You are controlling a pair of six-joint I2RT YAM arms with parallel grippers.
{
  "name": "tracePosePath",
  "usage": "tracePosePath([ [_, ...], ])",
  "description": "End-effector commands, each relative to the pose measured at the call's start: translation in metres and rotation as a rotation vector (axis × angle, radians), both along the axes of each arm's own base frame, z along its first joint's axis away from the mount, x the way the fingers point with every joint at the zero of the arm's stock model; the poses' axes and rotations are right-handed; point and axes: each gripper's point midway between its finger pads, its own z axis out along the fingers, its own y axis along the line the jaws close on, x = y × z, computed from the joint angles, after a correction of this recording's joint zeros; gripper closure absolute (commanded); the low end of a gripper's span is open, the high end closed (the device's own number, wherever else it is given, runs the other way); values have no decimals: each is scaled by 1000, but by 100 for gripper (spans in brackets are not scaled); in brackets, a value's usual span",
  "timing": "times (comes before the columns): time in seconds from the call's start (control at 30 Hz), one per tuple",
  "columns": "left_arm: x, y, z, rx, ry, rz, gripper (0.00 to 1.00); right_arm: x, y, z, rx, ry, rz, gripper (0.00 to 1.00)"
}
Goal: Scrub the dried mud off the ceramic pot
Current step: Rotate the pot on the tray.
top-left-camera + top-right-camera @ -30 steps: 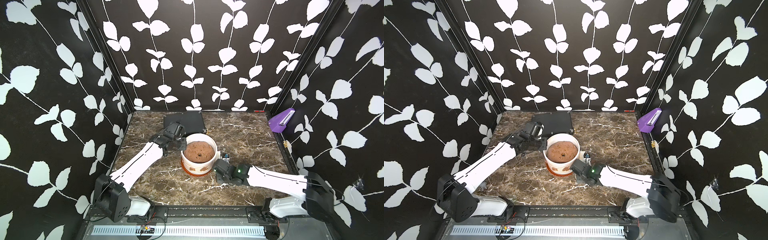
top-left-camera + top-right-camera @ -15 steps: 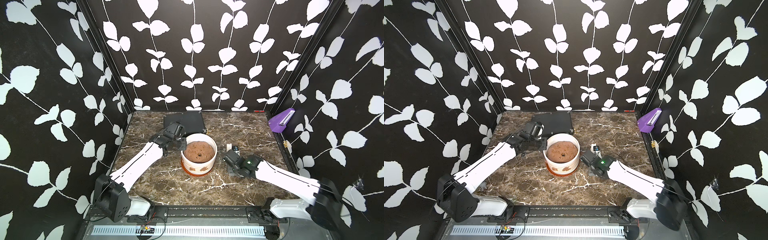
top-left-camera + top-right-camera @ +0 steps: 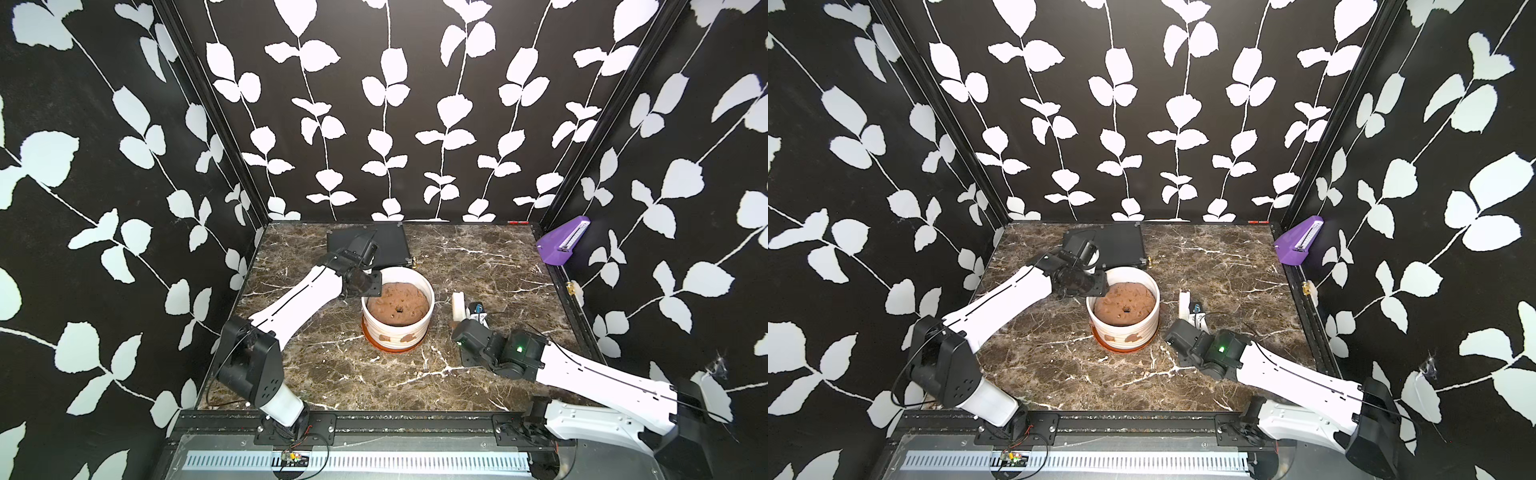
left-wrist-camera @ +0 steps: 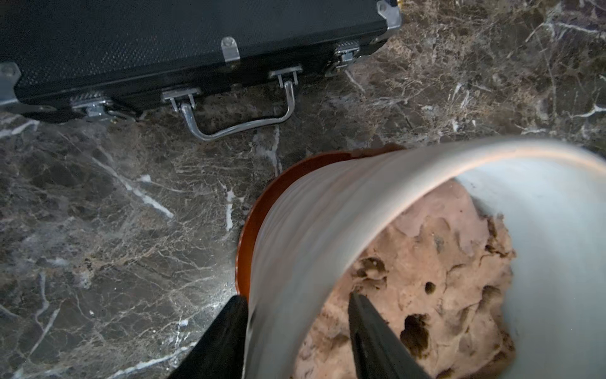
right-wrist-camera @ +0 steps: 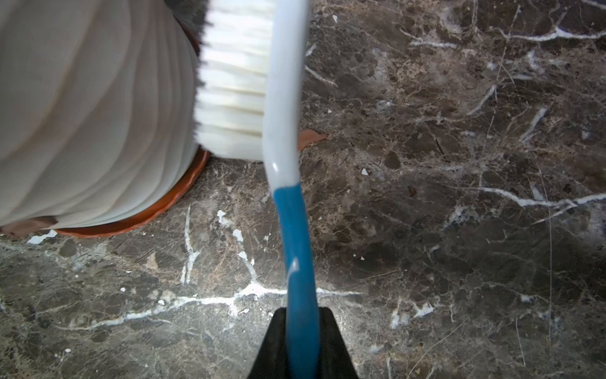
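Observation:
The white ribbed ceramic pot [image 3: 397, 328] [image 3: 1125, 330] stands mid-table on its orange-brown base, filled with a lumpy brown mound [image 3: 399, 305]. Dried mud blotches [image 3: 409, 337] [image 3: 1136, 337] stick to its front wall, and a flake [image 5: 310, 137] lies on the table. My left gripper [image 3: 371, 286] [image 4: 295, 297] is open astride the pot's left rim [image 4: 311, 229], one finger outside and one inside. My right gripper [image 3: 473, 322] [image 5: 301, 310] is shut on the blue handle of a white-bristled brush [image 3: 458, 305] [image 5: 232, 82]. Its bristles face the pot's right wall [image 5: 91, 115], a small gap away.
A flat black case [image 3: 382, 245] [image 4: 164, 42] with a metal handle lies just behind the pot and under the left wrist. A purple fixture [image 3: 563, 245] is mounted on the right wall. Patterned walls close in the marble table on three sides.
The right arm has lifted the brush and drawn it rightward, away from the pot's right wall. The left gripper's jaws have spread off the rim they were clamping.

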Motion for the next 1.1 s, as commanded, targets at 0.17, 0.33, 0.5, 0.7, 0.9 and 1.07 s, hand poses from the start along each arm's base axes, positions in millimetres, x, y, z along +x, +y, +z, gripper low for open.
tracePosePath([
  [0.17, -9, 12, 11, 32, 18, 10, 80, 1, 8, 0, 46, 8, -37, 100],
  [0.33, -26, 30, 18, 66, 14, 34, 88, 2, 13, -2, 49, 22, -35, 100],
  [0.5, -49, 44, 18, 60, 49, 83, 96, 0, 18, 0, 54, 39, -14, 100],
  [0.7, -68, 59, 16, 82, 65, 109, 98, -1, 18, -1, 54, 48, -13, 100],
  [0.9, -78, 55, 16, 11, 89, 143, 84, -3, 23, -1, 54, 67, 8, 100],
  [1.07, -64, 51, 28, -13, 23, 148, 53, -3, 29, 1, 53, 73, 31, 100],
])
